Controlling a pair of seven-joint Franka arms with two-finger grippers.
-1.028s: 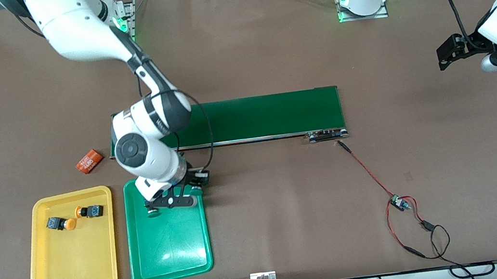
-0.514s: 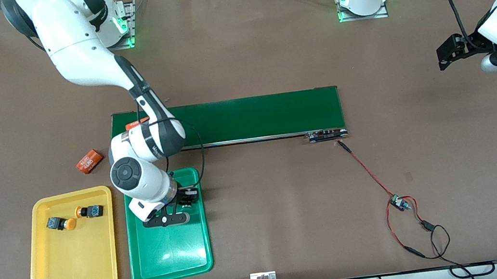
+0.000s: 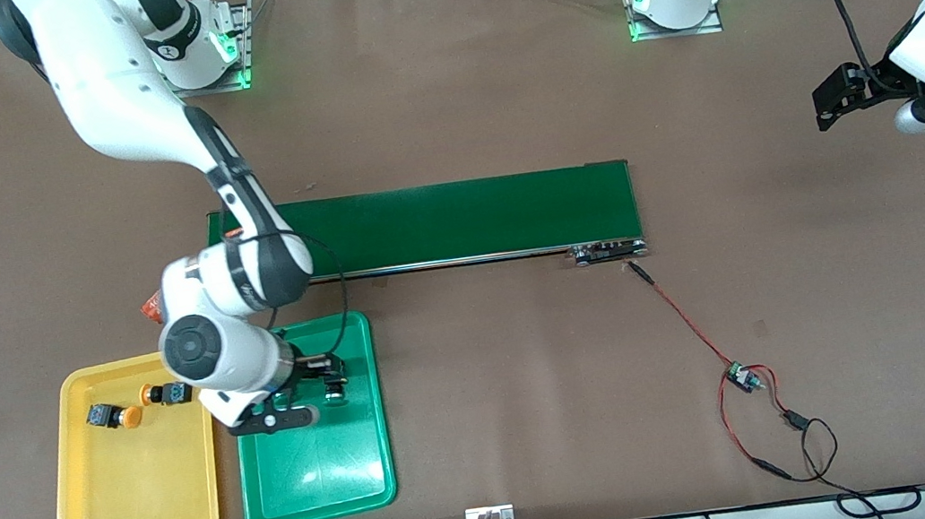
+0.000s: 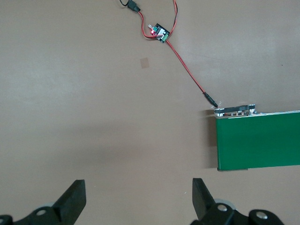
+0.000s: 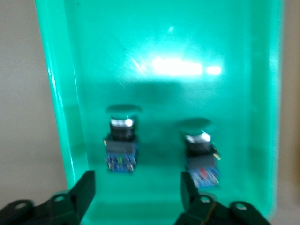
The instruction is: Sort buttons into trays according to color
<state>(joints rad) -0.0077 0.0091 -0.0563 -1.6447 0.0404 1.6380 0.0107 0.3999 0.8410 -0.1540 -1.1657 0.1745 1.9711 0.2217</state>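
The green tray (image 3: 320,469) lies beside the yellow tray (image 3: 134,496), near the front camera at the right arm's end of the table. Two yellow-capped buttons (image 3: 108,416) (image 3: 165,393) lie in the yellow tray. Two green-capped buttons (image 5: 122,140) (image 5: 200,157) lie in the green tray (image 5: 178,42). In the front view only one green button (image 3: 335,392) shows. The other is hidden under the arm. My right gripper (image 3: 272,420) (image 5: 137,190) is open and empty just above the green tray. My left gripper (image 3: 834,99) (image 4: 139,194) is open and empty, waiting over bare table.
A long dark green conveyor belt (image 3: 466,218) lies across the middle of the table. An orange cylinder (image 3: 151,308) peeks out from under the right arm near the belt's end. A red wire with a small circuit board (image 3: 746,378) lies toward the left arm's end.
My right gripper has moved along the green tray toward the yellow tray. A green button now shows lying free in the tray beside it. The left arm has not moved.
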